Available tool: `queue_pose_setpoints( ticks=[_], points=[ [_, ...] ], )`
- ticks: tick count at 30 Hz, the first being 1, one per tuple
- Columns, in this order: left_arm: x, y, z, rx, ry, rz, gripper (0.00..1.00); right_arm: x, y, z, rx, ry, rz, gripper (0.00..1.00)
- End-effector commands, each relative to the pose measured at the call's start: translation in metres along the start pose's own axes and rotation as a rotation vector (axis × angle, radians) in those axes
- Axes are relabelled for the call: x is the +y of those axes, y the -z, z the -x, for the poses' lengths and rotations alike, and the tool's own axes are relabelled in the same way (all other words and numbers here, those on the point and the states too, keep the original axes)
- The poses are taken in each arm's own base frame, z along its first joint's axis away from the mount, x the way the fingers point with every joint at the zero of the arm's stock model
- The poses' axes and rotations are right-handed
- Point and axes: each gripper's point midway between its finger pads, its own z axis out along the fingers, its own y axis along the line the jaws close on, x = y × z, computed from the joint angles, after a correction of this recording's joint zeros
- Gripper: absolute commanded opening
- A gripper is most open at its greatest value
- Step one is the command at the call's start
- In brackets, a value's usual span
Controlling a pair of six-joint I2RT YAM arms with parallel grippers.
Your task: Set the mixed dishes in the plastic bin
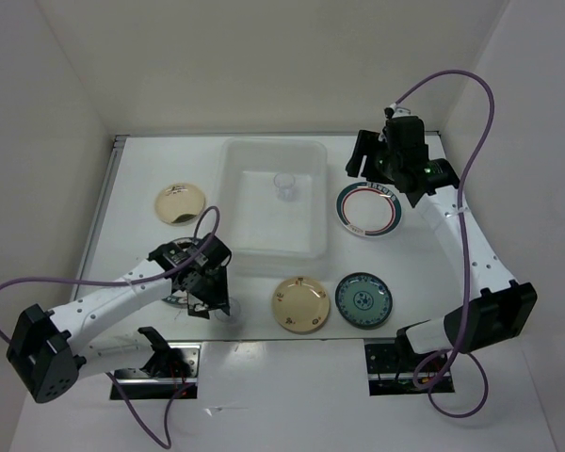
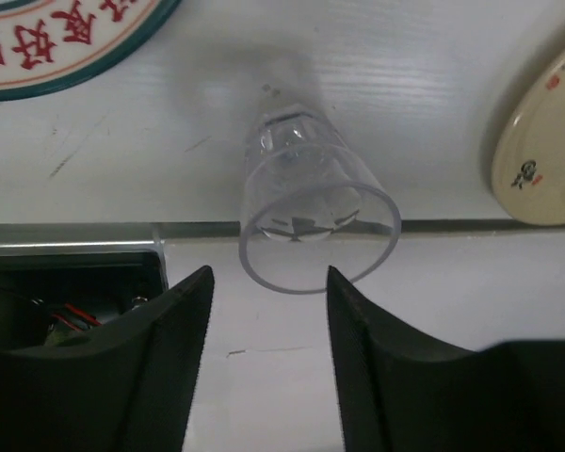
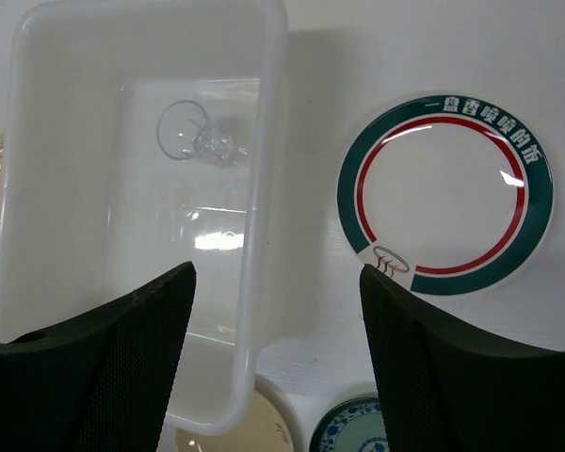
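Observation:
A small clear cup [image 2: 306, 202] stands on the table near its front edge, mouth toward the left wrist camera. My left gripper [image 2: 268, 282] is open right beside it, fingertips either side of the near rim without touching; from above the left gripper [image 1: 210, 299] sits left of the cup [image 1: 229, 311]. The plastic bin [image 1: 264, 240] holds another clear cup [image 1: 284, 185]. My right gripper [image 3: 278, 273] hangs open and empty over the bin's right rim [image 3: 264, 235], beside the green-and-red-rimmed plate [image 3: 444, 193]. The right gripper [image 1: 361, 160] is at the back.
A cream bowl [image 1: 180, 201] sits left of the bin. A cream-yellow plate [image 1: 300, 304] and a teal plate [image 1: 363, 298] lie in front of it. A white plate with red characters [image 2: 66, 42] lies mostly under my left arm. A dark recess [image 2: 66, 292] opens in the table's front edge.

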Motion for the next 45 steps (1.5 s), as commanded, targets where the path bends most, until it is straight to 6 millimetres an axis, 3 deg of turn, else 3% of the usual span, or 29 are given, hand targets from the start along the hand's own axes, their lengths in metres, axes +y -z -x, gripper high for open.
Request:
queue_pose_setpoints(
  ticks=[1, 7, 13, 18, 22, 25, 30, 31, 34, 35, 36, 39, 41, 43, 45],
  points=[
    [0.006, -0.003, 0.007, -0.051, 0.060, 0.040, 0.56, 0.009, 0.015, 0.013, -0.065, -0.006, 0.040, 0.76],
    [0.007, -0.014, 0.006, -0.050, 0.094, 0.045, 0.35, 0.008, 0.014, 0.010, -0.064, -0.006, 0.040, 0.77],
    [0.007, -0.019, 0.007, -0.045, 0.104, 0.053, 0.28, 0.007, 0.011, 0.008, -0.055, -0.005, 0.036, 0.77],
    [0.005, -0.022, 0.006, -0.042, 0.114, 0.041, 0.00, 0.007, 0.007, 0.009, -0.055, -0.005, 0.036, 0.77],
    [-0.010, -0.013, -0.006, 0.024, 0.076, -0.059, 0.00, 0.009, 0.007, 0.008, -0.052, -0.005, 0.045, 0.77],
    [-0.030, 0.010, -0.017, 0.085, -0.007, -0.188, 0.00, 0.009, 0.007, 0.008, -0.052, -0.005, 0.045, 0.77],
    [-0.064, 0.069, -0.020, 0.116, -0.206, -0.352, 0.00, 0.010, 0.009, 0.011, -0.060, -0.005, 0.048, 0.77],
    [-0.085, 0.095, -0.009, 0.080, -0.226, -0.427, 0.00, 0.010, 0.009, 0.011, -0.060, -0.005, 0.048, 0.77],
    [-0.120, 0.128, 0.019, -0.027, -0.241, -0.512, 0.00, 0.010, 0.011, 0.015, -0.072, -0.006, 0.043, 0.77],
    [-0.138, 0.147, 0.038, -0.109, -0.251, -0.555, 0.00, 0.010, 0.012, 0.019, -0.084, -0.007, 0.038, 0.77],
    [-0.143, 0.150, 0.053, -0.174, -0.241, -0.539, 0.00, 0.010, 0.016, 0.021, -0.093, -0.007, 0.042, 0.77],
    [-0.166, 0.148, 0.090, -0.276, -0.277, -0.509, 0.00, 0.005, 0.020, 0.023, -0.099, -0.012, 0.026, 0.77],
    [-0.175, 0.128, 0.122, -0.348, -0.296, -0.442, 0.00, 0.006, 0.027, 0.026, -0.118, -0.013, 0.033, 0.77],
    [-0.178, 0.111, 0.159, -0.392, -0.280, -0.385, 0.00, 0.007, 0.029, 0.027, -0.115, -0.022, 0.033, 0.77],
    [-0.177, 0.106, 0.192, -0.463, -0.285, -0.325, 0.00, 0.007, 0.038, 0.028, -0.126, -0.023, 0.037, 0.77]
  ],
)
